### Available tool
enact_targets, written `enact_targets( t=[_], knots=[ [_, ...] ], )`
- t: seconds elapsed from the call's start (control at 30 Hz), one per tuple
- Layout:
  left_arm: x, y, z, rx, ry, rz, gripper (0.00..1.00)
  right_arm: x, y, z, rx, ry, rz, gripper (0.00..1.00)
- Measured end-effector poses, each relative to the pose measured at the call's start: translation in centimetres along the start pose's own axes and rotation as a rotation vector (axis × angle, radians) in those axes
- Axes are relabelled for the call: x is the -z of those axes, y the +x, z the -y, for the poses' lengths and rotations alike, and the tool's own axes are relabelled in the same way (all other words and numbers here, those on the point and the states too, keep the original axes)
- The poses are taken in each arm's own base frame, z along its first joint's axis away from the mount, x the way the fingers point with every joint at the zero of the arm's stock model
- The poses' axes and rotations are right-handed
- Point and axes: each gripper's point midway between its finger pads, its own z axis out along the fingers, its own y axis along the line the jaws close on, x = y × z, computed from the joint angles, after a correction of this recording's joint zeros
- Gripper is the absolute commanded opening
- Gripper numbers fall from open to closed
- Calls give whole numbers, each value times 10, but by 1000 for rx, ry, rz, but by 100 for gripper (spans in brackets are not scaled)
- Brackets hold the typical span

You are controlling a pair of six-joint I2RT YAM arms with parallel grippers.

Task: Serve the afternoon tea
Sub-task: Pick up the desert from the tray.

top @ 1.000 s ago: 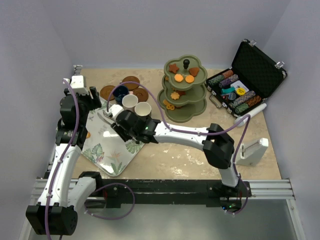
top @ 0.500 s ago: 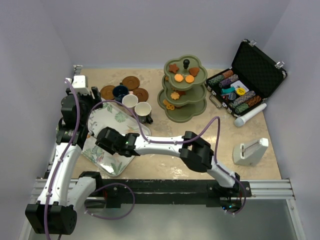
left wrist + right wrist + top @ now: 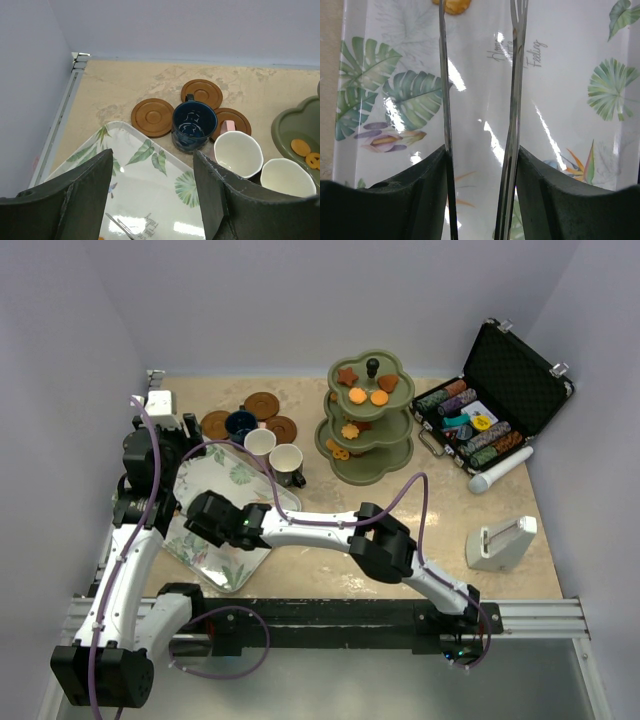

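Observation:
My right gripper (image 3: 480,155) is half open on metal tongs (image 3: 443,100), one arm against each finger, spread apart over the leaf-patterned tray (image 3: 570,50). An orange biscuit (image 3: 451,6) lies on the tray just beyond the tong tips. In the top view this gripper (image 3: 205,520) hangs over the tray's left half. My left gripper (image 3: 152,155) is open and empty above the tray's far part (image 3: 150,175). Beyond it stand the navy cup (image 3: 194,125), the pinkish-white cup (image 3: 238,154) and the cream cup (image 3: 289,177) among three brown saucers (image 3: 152,116). The olive stand (image 3: 365,420) carries biscuits.
An open black case of poker chips (image 3: 490,400) sits at the back right, with a white cylinder (image 3: 500,470) in front of it. A white block (image 3: 503,542) stands near the right edge. Walls close in on the left and the back.
My right arm has swung from beside the cups leftward and nearer, over the tray. The tongs have spread wider. The left arm has stayed put.

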Motion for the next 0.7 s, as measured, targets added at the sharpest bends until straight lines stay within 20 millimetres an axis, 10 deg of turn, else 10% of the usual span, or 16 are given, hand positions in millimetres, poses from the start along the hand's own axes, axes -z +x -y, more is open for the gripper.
enact_targets(
  t=[0.7],
  knots=[
    [0,0,2,0,13,-1,70,-14,7,-24,71,-70,-14,51]
  ],
)
